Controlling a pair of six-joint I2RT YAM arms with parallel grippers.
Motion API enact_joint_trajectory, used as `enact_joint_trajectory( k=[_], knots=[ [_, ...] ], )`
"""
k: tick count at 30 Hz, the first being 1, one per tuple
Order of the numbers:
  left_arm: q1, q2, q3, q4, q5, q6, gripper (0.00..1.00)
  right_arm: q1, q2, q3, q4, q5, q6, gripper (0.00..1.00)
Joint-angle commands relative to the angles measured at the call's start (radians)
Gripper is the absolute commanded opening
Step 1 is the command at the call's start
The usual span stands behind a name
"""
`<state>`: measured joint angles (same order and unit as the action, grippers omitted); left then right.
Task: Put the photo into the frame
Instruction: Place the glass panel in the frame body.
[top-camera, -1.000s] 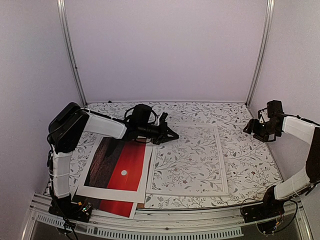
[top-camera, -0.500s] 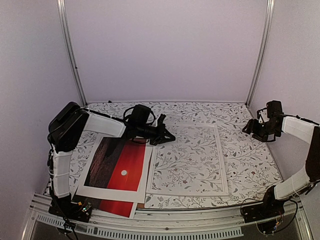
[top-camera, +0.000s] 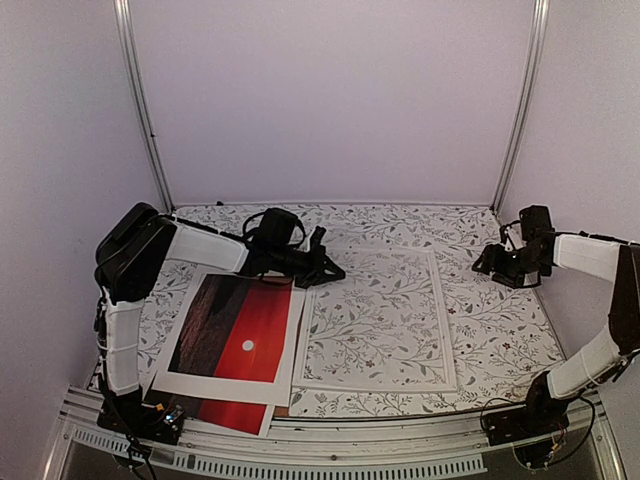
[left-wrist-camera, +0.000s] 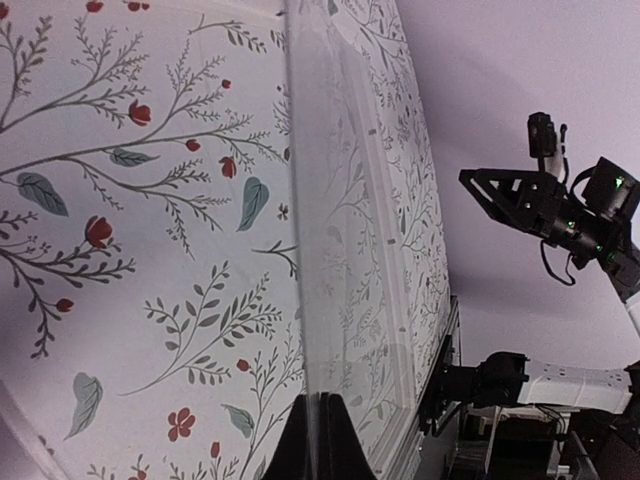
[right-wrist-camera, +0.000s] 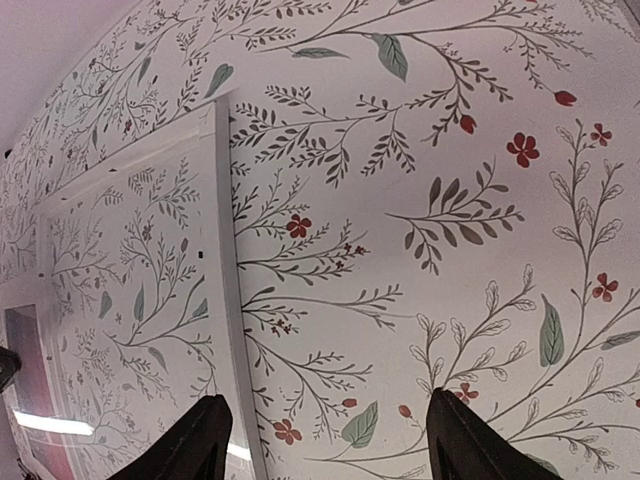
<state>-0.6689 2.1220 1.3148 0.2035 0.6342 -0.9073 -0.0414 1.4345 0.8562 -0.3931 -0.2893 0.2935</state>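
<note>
Crimson sky fills the right part of the photo (top-camera: 240, 320), with a small white sun low in it and a dark band of land and sea down the left side. It lies flat on the floral tablecloth (top-camera: 500, 330) at the near left, turned slightly askew. A white border (top-camera: 215, 386) runs along its near and right sides, and a further strip of red shows beyond the near one; whether that strip belongs to the same sheet I cannot tell. Just beside it to the right lies the frame (top-camera: 443, 320) — thin, white and rectangular, the leaf pattern showing through its clear pane. The print is outside it.

The left gripper (top-camera: 335, 272) sits low at the frame's far left corner, fingers pressed together on the edge of the clear pane; its wrist view shows the tips right at the frame's edge. The right gripper (top-camera: 483, 262) hangs over bare cloth beyond the frame's far right corner — fingers spread, holding nothing.
</note>
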Motion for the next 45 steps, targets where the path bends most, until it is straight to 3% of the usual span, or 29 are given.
enact_joint_trajectory(
  k=[1, 11, 13, 14, 45],
  knots=[
    [0.018, 0.007, 0.005, -0.007, -0.01, 0.024, 0.0, 0.035, 0.029, -0.026, 0.052, -0.011, -0.008, 0.71],
    [0.025, 0.007, 0.007, -0.026, -0.01, 0.046, 0.0, 0.113, 0.049, -0.054, 0.098, 0.0, -0.004, 0.82],
    [0.027, 0.007, 0.005, -0.03, -0.013, 0.05, 0.0, 0.114, 0.046, -0.054, 0.096, 0.006, -0.003, 0.97],
    [0.026, 0.007, 0.005, -0.03, -0.014, 0.053, 0.0, 0.115, 0.045, -0.053, 0.096, 0.011, -0.003, 0.99],
    [0.041, 0.036, 0.053, -0.1, -0.003, 0.111, 0.0, 0.118, 0.055, -0.059, 0.097, 0.019, -0.009, 0.99]
  ],
)
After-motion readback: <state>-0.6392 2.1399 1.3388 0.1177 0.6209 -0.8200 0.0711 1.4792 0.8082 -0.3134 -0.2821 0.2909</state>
